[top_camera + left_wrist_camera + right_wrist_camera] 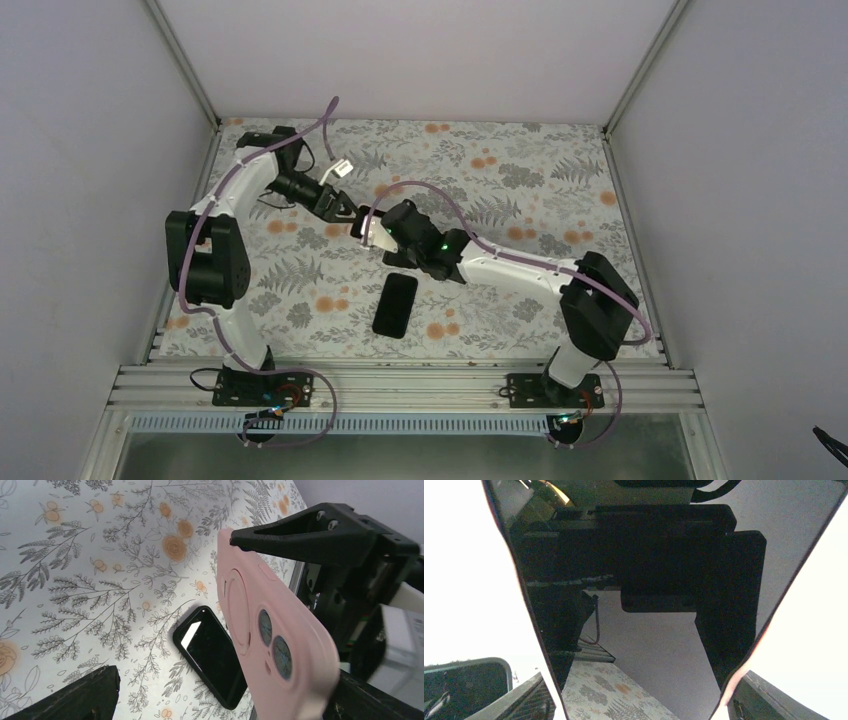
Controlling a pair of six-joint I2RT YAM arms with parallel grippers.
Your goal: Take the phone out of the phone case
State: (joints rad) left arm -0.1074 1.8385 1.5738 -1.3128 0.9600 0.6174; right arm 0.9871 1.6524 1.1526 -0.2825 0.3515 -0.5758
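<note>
A pink phone case [373,236] is held in the air over the middle of the floral table. My right gripper [386,228] is shut on its edges. In the right wrist view a glossy black screen [649,555] with a pink rim [744,670] sits between my fingers, which are closed on it [639,705]. The left wrist view shows the case's back [250,605] with two camera openings. My left gripper [345,210] is open around the case's end [215,705]. Its right finger [365,700] is next to the case's corner. A black phone [396,304] lies flat on the table below [212,655].
A small white part [342,168] is up in the air beside the left arm. Grey walls enclose the table on three sides. An aluminium rail [400,385] runs along the near edge. The right gripper's black finger [310,535] crosses the top of the left wrist view.
</note>
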